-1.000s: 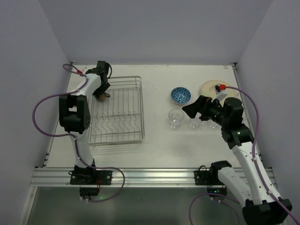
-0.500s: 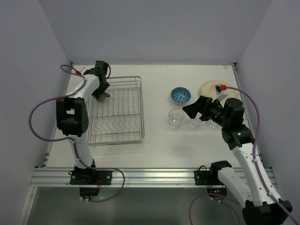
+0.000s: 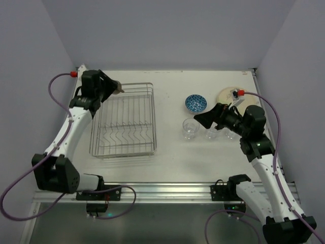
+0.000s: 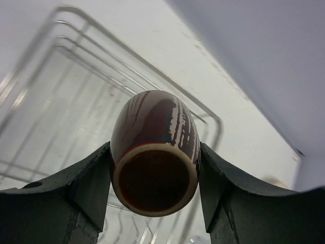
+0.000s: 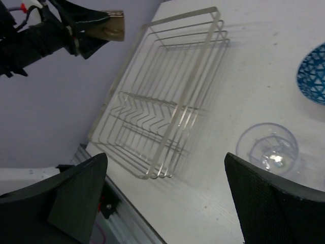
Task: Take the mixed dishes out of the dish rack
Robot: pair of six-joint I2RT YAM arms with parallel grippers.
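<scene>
**A:** While the left gripper (image 3: pixel 114 88) hangs near the far-left corner of the desk, what does it have?

**B:** The dark brown mug (image 4: pixel 155 152). Both fingers (image 4: pixel 91 178) are clamped against its glazed sides, and one round end faces the wrist camera. I cannot tell whether that end is the mouth or the base.

**A:** Is the mug touching the dish rack (image 3: pixel 154 118)?

**B:** No. The right wrist view shows it lifted clear of the wires. From above it lies over the rack's far-left corner, tipped on its side.

**A:** And the rack itself?

**B:** It sits tilted on the left half of the desk, its left side raised and its long side running along the left edge.

**A:** What about the right gripper (image 3: pixel 199 120)?

**B:** It is released, with its fingers (image 5: pixel 76 195) spread wide and nothing between them. It hovers right of the desk's middle and points toward the rack.

**A:** Where are the other dishes?

**B:** The blue-patterned bowl (image 3: pixel 195 103) stands toward the far edge, right of centre. A cream plate (image 3: pixel 226 94) lies beyond it, nearer the far-right corner, partly behind the right arm. One clear glass (image 3: pixel 190 128) stands just nearer than the bowl. Two more glasses (image 3: pixel 211 133) continue the row toward the right edge, half hidden under the arm.
</scene>
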